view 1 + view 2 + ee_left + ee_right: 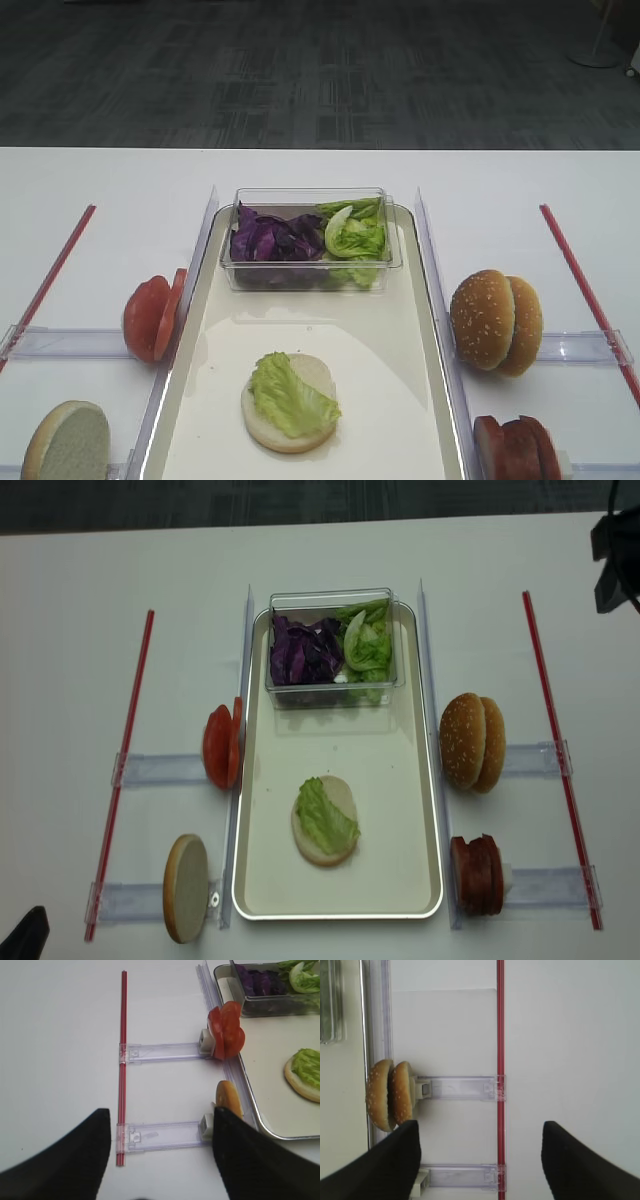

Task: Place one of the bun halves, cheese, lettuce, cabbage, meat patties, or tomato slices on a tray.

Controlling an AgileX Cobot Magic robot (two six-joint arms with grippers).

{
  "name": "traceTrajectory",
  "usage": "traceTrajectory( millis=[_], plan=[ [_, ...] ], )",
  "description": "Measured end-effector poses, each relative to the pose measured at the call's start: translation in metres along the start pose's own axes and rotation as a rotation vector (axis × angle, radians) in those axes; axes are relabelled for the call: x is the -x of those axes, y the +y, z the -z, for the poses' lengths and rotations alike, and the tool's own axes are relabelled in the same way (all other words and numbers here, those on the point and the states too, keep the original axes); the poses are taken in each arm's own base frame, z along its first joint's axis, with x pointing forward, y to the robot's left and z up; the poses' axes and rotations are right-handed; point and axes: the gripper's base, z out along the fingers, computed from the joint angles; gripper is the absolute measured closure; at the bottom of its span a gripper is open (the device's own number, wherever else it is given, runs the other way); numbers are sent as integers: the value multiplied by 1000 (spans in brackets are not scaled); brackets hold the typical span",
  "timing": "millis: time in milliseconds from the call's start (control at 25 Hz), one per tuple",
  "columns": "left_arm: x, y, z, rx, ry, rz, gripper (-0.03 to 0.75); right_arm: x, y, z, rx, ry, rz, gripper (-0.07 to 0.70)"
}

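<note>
Bun base and lettuce down, patties up next (my guess).
The meat patties (477,874) stand on edge just right of the tray (410,780); come down square and pinch across both faces. The right gripper (480,1160) hangs with jaws apart beside the sesame bun halves (390,1094); the left gripper (160,1160) is apart too.

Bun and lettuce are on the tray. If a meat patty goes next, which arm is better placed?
Probably right: the meat patties stand right of the tray, the side of the open right gripper.
</note>
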Motion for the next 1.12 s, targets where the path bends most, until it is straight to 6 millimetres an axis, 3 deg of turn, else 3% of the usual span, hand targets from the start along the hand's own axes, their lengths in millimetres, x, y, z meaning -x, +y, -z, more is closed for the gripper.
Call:
traceTrajectory(
  millis=[360, 1120],
  plan=[
    [0, 0, 0, 0, 0, 0, 293, -59, 3, 29, -1, -79, 10, 98],
    [0, 0, 0, 0, 0, 0, 296, -177, 5, 26, 9, -227, 16, 158]
  ],
)
